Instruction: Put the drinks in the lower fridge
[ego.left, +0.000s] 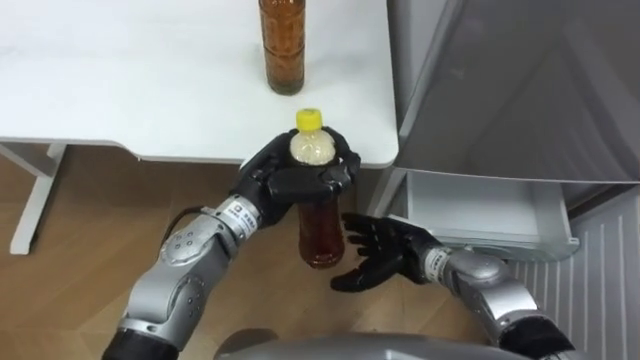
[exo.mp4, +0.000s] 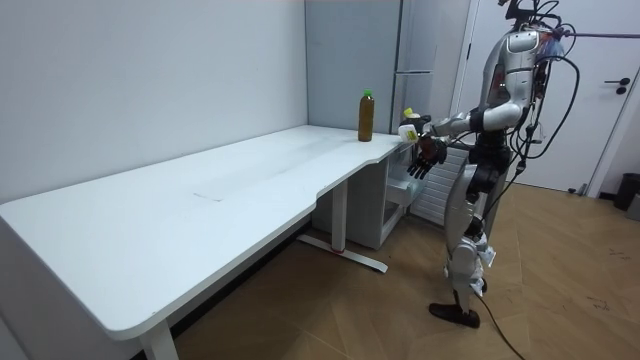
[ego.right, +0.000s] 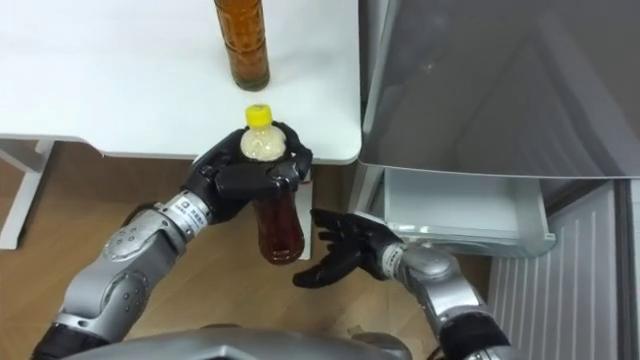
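Observation:
My left hand (ego.left: 290, 175) (ego.right: 240, 180) is shut on a brown drink bottle with a yellow cap (ego.left: 320, 225) (ego.right: 278, 228), holding it upright in the air just off the corner of the white table (ego.left: 120, 90). My right hand (ego.left: 380, 250) (ego.right: 345, 248) is open, palm toward the bottle, beside and slightly below the bottle's base, not touching it. A second brown bottle (ego.left: 283, 45) (ego.right: 243, 40) (exo.mp4: 366, 116) stands on the table near its corner. The fridge (ego.left: 520, 90) (exo.mp4: 425, 60) stands right of the table, its lower drawer (ego.left: 490, 210) (ego.right: 465, 205) pulled open.
I stand on a wooden floor at the end of the long white table, in front of the grey fridge. The table's white leg (ego.left: 35, 200) is at the left. A white door (exo.mp4: 610, 90) is behind me.

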